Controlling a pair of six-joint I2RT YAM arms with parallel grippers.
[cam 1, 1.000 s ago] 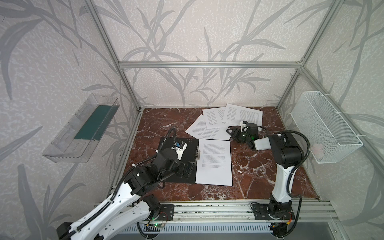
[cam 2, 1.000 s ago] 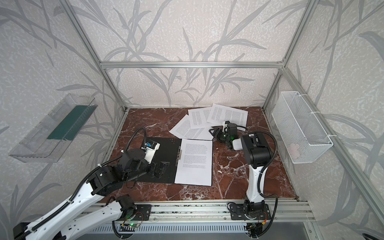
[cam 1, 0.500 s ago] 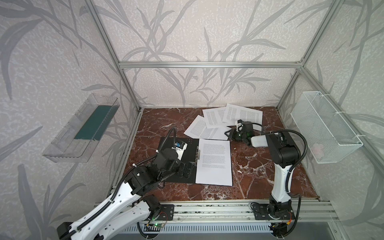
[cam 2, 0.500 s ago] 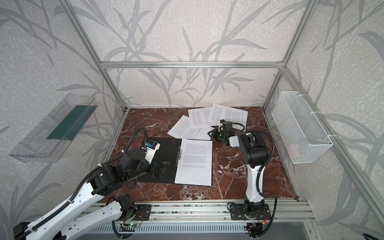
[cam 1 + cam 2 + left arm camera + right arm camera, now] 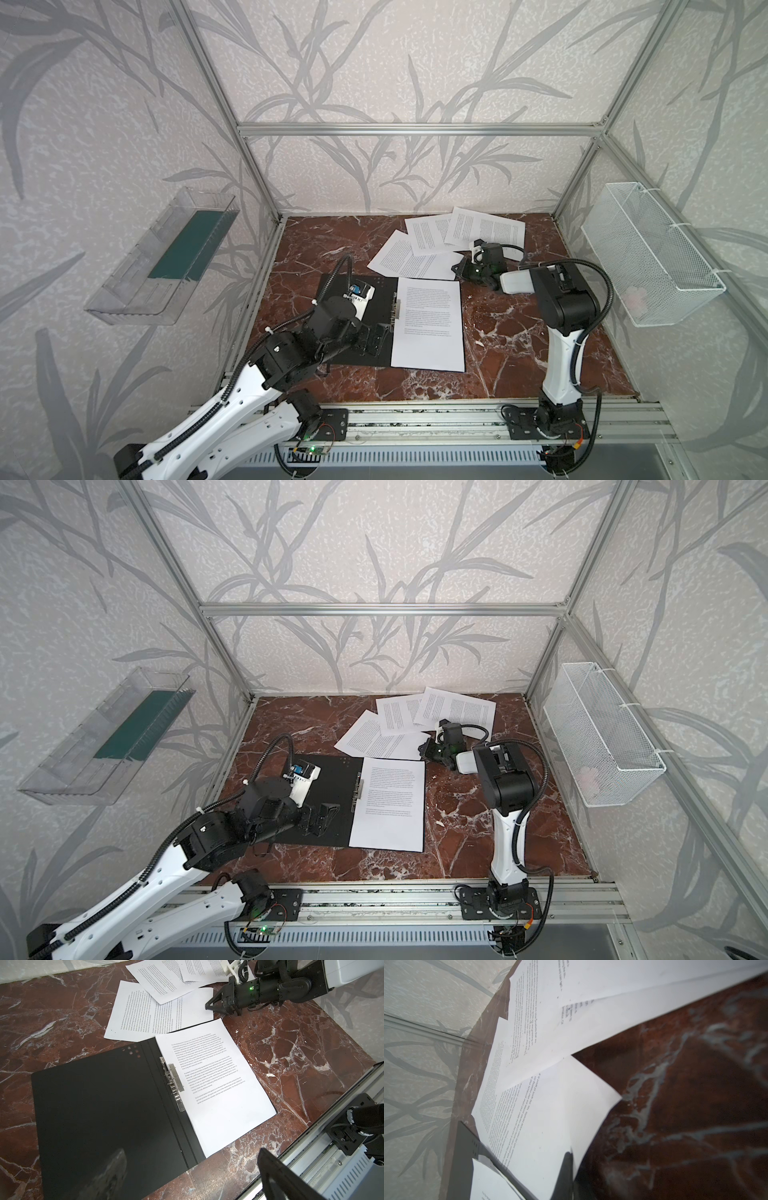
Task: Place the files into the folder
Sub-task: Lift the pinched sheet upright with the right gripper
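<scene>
Three files (image 5: pixel 432 245) lie fanned on the table (image 5: pixel 519 332) in the upper middle of both top views, and a fourth file (image 5: pixel 428 324) lies flat on the right half of the open folder (image 5: pixel 384 291) at centre. At the fan's right edge the right gripper (image 5: pixel 459 269) has its jaws pressed together on a corner of the lowest file (image 5: pixel 550 1115) — that corner curls up off the table. The left gripper (image 5: pixel 379 340) hangs over the folder's black left half, jaws spread wide.

Wall-hung clear tray (image 5: pixel 124 286), white mesh basket (image 5: pixel 648 249) — perhaps something pale (image 5: pixel 636 296) inside
</scene>
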